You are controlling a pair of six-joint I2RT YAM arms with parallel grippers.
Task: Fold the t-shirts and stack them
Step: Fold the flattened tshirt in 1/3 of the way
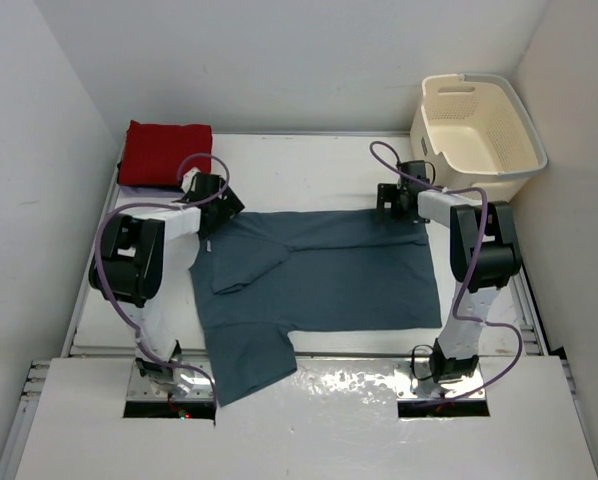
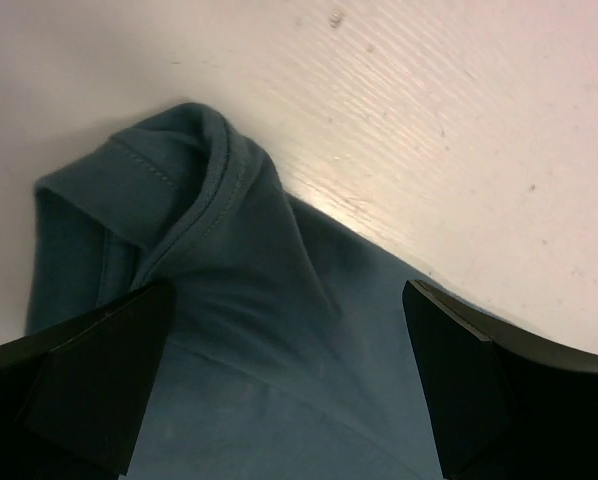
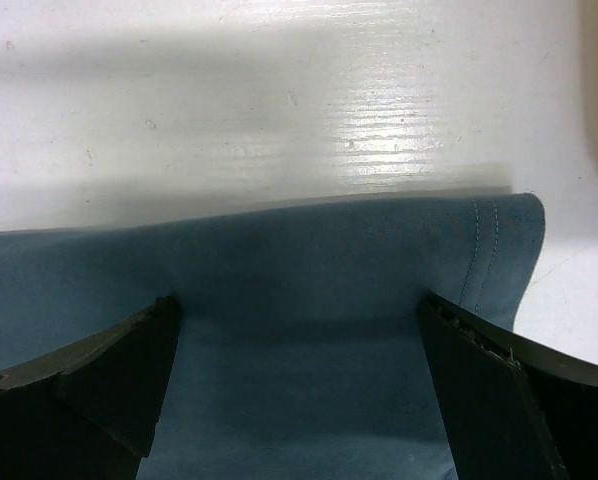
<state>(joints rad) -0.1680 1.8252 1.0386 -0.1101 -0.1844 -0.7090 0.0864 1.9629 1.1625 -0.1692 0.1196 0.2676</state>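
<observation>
A teal blue t-shirt point(image 1: 329, 280) lies spread flat in the middle of the table, its far left part folded in and one sleeve reaching toward the near edge. My left gripper point(image 1: 222, 214) is open over the shirt's far left corner, its fingers point(image 2: 89, 380) standing wide apart above the bunched teal cloth point(image 2: 229, 300). My right gripper point(image 1: 398, 210) is open over the far right corner, its fingers point(image 3: 494, 390) astride the stitched hem point(image 3: 484, 255). A folded red t-shirt point(image 1: 164, 152) lies at the back left. The lavender and black t-shirts are mostly hidden beneath it.
A cream plastic laundry basket point(image 1: 479, 125) stands at the back right corner, looking empty. White walls close in the table on the left, back and right. Bare white table point(image 1: 309, 170) lies beyond the shirt's far edge.
</observation>
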